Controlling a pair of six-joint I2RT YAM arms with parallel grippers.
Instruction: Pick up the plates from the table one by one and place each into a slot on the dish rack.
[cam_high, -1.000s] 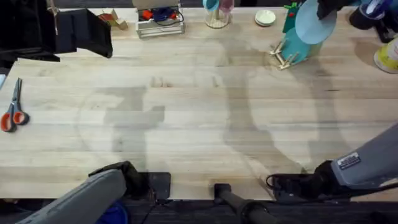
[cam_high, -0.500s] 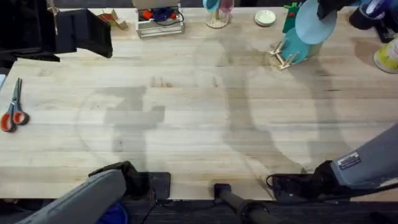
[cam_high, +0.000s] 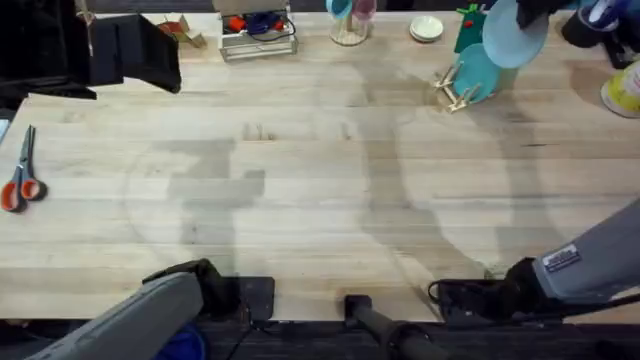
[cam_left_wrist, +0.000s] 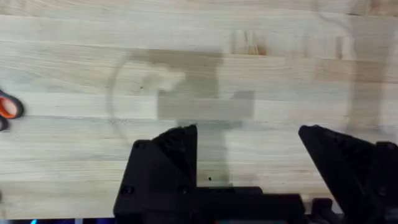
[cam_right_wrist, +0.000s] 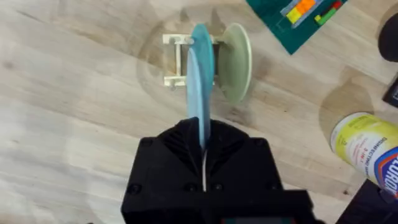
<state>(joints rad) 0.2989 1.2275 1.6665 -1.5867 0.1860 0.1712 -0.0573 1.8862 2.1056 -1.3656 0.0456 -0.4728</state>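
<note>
At the far left of the bench (cam_high: 300, 170) lay scissors (cam_high: 20, 182) w/ orange handles, well apart from the work. The left gripper (cam_left_wrist: 249, 149) hung high over bare wood near its own base, jaws spread wide and holding nothing.

Going right, at the far edge stood a grey wire tray (cam_high: 257, 38), then a small pale cream plate (cam_high: 426, 28) flat on the bench, not yet in the rack.

Further right was the dish rack (cam_right_wrist: 177, 59), light wood. In the right wrist view two plates, one teal and one pale green, stood upright in slots; from overhead the teal one showed. The right gripper (cam_right_wrist: 202, 146) was above the rack w/ jaws closed on the rim of the light blue plate (cam_right_wrist: 200, 74), held on edge, its lower rim over the rack, beside the standing plates.

Risks, in my judgement: the blue plate was very near the slotted teal one, so a descent a bit off to that side could knock it, or push the light rack along the bench. If the edge met a peg and not a gap, the plate could twist in the jaws. A wipes canister (cam_right_wrist: 367, 152) stood near on the right.
</note>
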